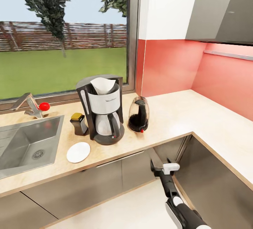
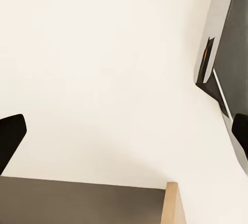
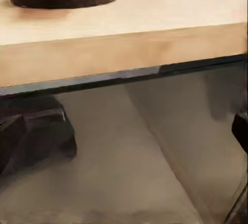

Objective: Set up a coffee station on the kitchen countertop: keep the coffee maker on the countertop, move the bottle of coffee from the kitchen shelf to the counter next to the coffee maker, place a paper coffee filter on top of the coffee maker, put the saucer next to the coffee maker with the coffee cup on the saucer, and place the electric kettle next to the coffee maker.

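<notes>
Four of the five pieces look sorted already: the paper coffee filter (image 1: 103, 84) sits in the top of the coffee maker (image 1: 102, 111), the bottle of coffee (image 1: 78, 123) stands just beside it on the sink side, the electric kettle (image 1: 138, 114) is just beside it on the other side, and the saucer (image 1: 78, 152) lies bare in front near the countertop (image 1: 168, 116) edge. So I'd say the step in hand is the coffee cup, and I can't spot one anywhere here.

The right gripper (image 1: 160, 167) hangs below the counter edge in front of the grey cabinets (image 1: 88, 183), with the kettle up and ahead of its fingertips on the worktop and the saucer well off to the side. Its fingers look spread apart and empty, nothing between them. In the left wrist view the left gripper (image 2: 124, 136) has dark finger tips at both edges, wide apart, holding nothing, pointed at pale floor (image 2: 103, 69).

Next move probably calls for finding the cup, then setting it down on that saucer without nudging the bottle.
</notes>
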Controlling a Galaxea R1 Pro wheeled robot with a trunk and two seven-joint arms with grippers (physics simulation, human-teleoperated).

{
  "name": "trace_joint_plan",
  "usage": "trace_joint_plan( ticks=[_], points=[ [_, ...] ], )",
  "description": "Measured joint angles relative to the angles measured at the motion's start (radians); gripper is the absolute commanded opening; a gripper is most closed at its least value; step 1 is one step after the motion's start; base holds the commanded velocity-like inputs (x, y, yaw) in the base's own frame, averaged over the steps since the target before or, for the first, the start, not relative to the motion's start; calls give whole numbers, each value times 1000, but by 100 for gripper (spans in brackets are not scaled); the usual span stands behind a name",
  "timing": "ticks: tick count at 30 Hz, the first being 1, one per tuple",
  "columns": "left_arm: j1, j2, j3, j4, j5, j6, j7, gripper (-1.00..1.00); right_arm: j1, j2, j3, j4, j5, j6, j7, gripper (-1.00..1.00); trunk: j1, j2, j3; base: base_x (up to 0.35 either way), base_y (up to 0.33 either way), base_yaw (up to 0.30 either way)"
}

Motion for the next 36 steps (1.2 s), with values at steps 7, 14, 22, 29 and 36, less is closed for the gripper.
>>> trace_joint_plan(
  ticks=[7, 14, 22, 29, 36],
  points=[
    [1, -5, 2, 0, -1, -4, 0, 100, 3, -3, -84, 251, 0, -3, 0, 100, 0, 0, 0, 0, 0, 0],
    [1, -24, 2, 1, -2, -64, -1, 100, 3, 0, -86, 366, 8, 256, 3, 100, 0, 0, 0, 0, 0, 0],
    [1, -54, 1, 0, -2, -103, 0, 100, 27, 44, -86, 513, 12, 657, 11, 100, 0, 0, 0, 0, 0, 0],
    [-1, -58, 3, -2, 0, -113, 1, 100, 46, 43, -86, 517, 12, 663, 11, 100, 0, 0, 0, 0, 0, 0],
    [-2, -63, 16, -1, 5, -208, 1, 100, 48, 48, -87, 516, 8, 663, 11, 100, 0, 0, 0, 0, 0, 39]
  ],
)
